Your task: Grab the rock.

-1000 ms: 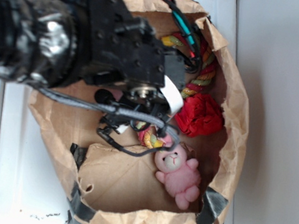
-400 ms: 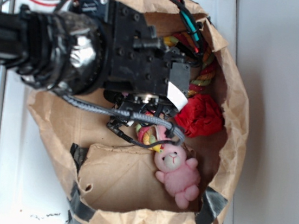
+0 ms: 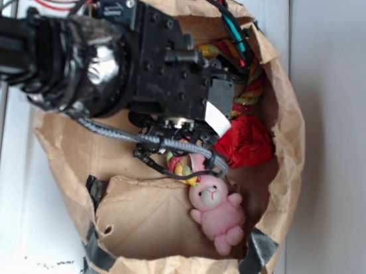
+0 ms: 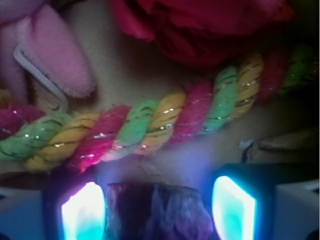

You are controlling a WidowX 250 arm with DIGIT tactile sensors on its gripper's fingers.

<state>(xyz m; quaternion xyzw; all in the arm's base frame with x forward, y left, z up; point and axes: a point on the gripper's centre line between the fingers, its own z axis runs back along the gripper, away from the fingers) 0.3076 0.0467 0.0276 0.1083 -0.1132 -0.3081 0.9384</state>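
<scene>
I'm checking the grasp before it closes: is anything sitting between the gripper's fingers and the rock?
Nothing visible does. In the wrist view the rock sits directly between the two glowing fingers, with only narrow gaps either side. The twisted rope lies beyond the fingertips, not between them, with the red paper ball further beyond.

The rock (image 4: pixel 159 211) — a rough, dull brown-grey lump with a speckled, uneven surface — lies low in the wrist view, just below a twisted multicoloured rope (image 4: pixel 150 122); the exterior view hides it.
</scene>
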